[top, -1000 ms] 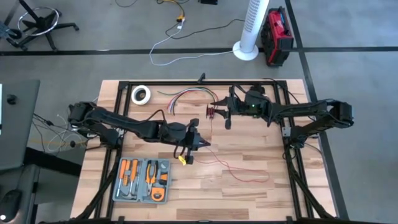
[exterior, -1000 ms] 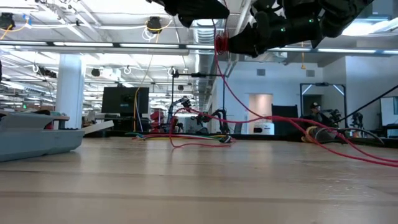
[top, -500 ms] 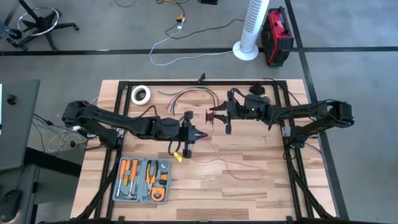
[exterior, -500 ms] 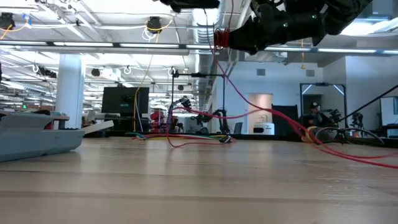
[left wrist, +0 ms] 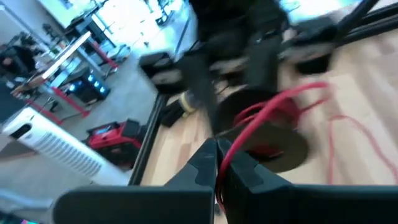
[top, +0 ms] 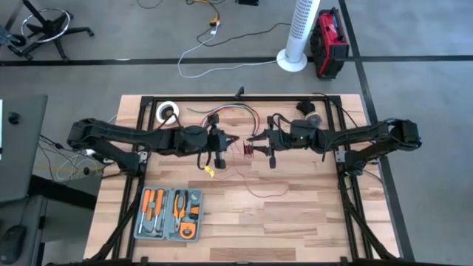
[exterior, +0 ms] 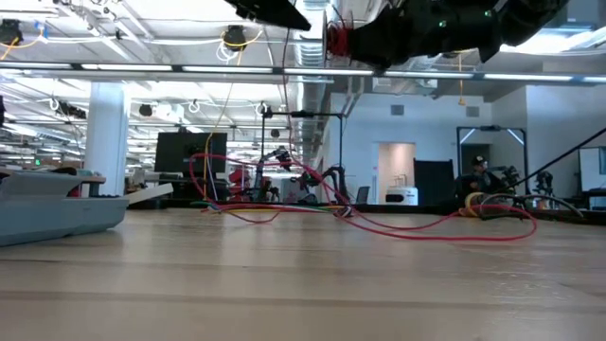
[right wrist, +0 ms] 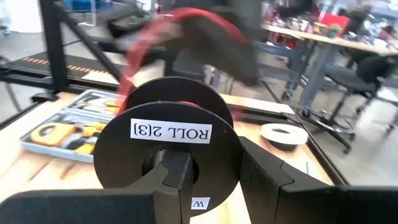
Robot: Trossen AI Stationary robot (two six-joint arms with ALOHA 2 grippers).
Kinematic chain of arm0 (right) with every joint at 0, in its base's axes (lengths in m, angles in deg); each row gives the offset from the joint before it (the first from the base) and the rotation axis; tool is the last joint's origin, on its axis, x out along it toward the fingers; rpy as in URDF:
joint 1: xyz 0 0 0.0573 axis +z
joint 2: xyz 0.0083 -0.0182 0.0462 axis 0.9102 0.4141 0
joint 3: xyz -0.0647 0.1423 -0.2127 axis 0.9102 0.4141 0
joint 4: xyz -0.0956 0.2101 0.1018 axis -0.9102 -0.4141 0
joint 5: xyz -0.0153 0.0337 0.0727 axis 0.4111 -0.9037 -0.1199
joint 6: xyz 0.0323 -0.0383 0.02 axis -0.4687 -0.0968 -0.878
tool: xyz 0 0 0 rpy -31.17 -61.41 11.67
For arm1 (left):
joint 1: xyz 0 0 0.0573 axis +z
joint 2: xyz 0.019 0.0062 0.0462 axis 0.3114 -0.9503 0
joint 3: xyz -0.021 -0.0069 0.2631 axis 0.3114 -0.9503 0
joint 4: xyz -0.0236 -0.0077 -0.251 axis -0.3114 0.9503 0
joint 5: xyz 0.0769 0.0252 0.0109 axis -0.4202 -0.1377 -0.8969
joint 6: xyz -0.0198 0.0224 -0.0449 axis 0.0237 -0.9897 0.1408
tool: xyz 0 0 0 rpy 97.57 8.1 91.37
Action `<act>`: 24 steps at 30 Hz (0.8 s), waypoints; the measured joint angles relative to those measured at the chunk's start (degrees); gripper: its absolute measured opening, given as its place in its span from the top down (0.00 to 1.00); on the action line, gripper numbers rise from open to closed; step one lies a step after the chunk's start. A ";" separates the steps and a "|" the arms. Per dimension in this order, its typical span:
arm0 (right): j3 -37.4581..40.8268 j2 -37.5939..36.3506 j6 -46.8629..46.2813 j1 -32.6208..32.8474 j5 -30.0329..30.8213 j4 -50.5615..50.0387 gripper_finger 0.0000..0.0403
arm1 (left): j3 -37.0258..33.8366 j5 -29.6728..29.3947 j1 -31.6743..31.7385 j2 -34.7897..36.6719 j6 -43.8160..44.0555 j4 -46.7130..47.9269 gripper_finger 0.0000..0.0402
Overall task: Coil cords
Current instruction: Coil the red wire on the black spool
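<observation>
Above the middle of the wooden counter (top: pixel 295 214), the right gripper (top: pixel 256 145) is clamped on a black round spool (right wrist: pixel 166 144) labelled "ROLL 2[3]". The left gripper (top: pixel 230 142), facing it closely, pinches the long thin red wire (exterior: pixel 417 227), which runs from the spool down onto the counter in loose loops.

Both arms reach inward over the worktop's middle, left gripper (top: pixel 232 142) pinched closed facing right gripper (top: pixel 256 145), also clamped
</observation>
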 joint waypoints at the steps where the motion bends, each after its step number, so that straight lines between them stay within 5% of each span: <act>1: 0.00 0.00 0.51 0.64 -0.01 0.14 0.73 | 0.00 0.01 0.74 -0.01 0.10 0.14 1.00; 8: 0.00 0.00 2.19 4.27 0.01 0.33 0.73 | 0.00 0.40 5.81 -0.01 -1.26 -0.99 1.00; 15: -0.02 0.00 2.62 7.01 0.18 2.31 0.73 | 0.00 7.03 10.54 -0.01 1.51 -0.31 1.00; 24: -0.07 -0.65 2.59 6.75 0.17 6.85 0.73 | -0.01 8.53 11.38 -5.97 4.36 2.63 1.00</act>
